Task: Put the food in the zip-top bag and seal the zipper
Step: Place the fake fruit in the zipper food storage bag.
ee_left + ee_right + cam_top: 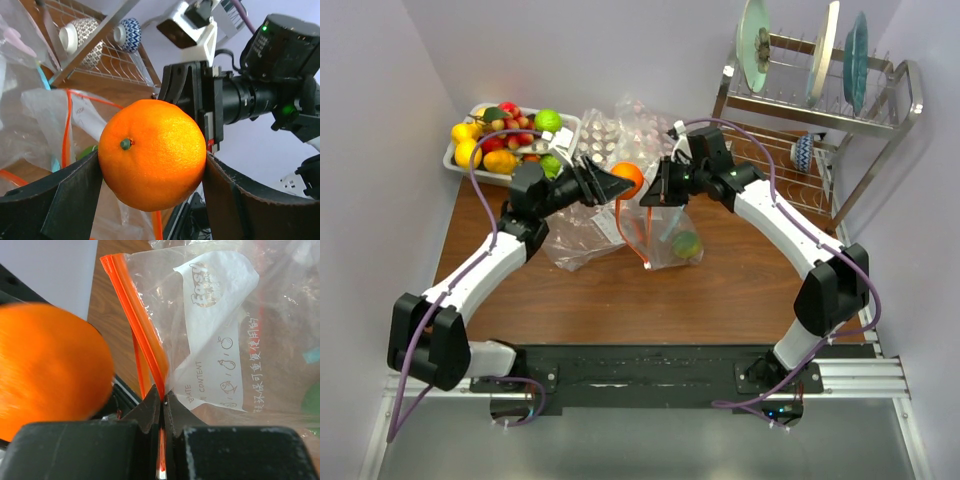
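Observation:
My left gripper [612, 184] is shut on an orange [628, 179], held in the air just left of my right gripper; the orange fills the left wrist view [152, 154] and blurs the left of the right wrist view [47, 370]. My right gripper [658, 190] is shut on the orange-red zipper [145, 342] and holds up one lip of the clear zip-top bag [665, 235], so its mouth hangs open. A green lime [685, 243] lies inside the bag. More fruit sits in a white tray [457, 160] at the back left.
Other crinkly clear bags [620, 130] lie behind and left of the held bag. A metal dish rack [820, 100] with plates and cups stands at the back right. Grey walls close in left and right.

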You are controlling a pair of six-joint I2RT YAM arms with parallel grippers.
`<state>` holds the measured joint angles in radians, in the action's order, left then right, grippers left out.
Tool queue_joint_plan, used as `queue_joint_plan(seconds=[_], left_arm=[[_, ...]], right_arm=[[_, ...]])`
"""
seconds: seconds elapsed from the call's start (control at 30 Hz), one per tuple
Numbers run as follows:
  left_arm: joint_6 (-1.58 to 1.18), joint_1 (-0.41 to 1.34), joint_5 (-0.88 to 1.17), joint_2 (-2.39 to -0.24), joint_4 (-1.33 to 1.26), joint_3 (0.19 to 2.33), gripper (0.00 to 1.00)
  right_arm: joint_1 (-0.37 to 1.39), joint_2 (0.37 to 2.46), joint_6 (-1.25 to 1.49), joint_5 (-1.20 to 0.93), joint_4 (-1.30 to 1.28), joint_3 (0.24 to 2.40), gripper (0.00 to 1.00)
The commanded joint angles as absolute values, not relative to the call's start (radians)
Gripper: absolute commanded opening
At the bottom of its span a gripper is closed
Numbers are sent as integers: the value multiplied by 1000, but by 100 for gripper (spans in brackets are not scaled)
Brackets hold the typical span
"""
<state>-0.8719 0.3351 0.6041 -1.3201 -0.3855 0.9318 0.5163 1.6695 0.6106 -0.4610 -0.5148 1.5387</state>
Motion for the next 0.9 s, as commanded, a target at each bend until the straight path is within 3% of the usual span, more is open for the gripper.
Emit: queue_joint_plan(seconds=[0.0, 0.37, 0.7, 0.8, 0.87], left_arm=[[-923, 344, 640, -1287, -488, 878, 49], [-907, 387, 594, -1299, -516, 736, 49], [-706, 502, 338, -1388, -241, 863, 51], [-689, 525, 275, -1422, -190, 896, 56], [-693, 537, 250, -1443, -179, 913, 68]], right_arm=[[512, 1621, 646, -509, -479, 1580, 0], [512, 1615, 661, -500, -479, 1601, 0], [512, 1614, 673, -503, -469, 1598, 0], [512, 1611, 675, -503, -465, 1597, 0], [511, 1609, 675, -502, -466, 1597, 0]])
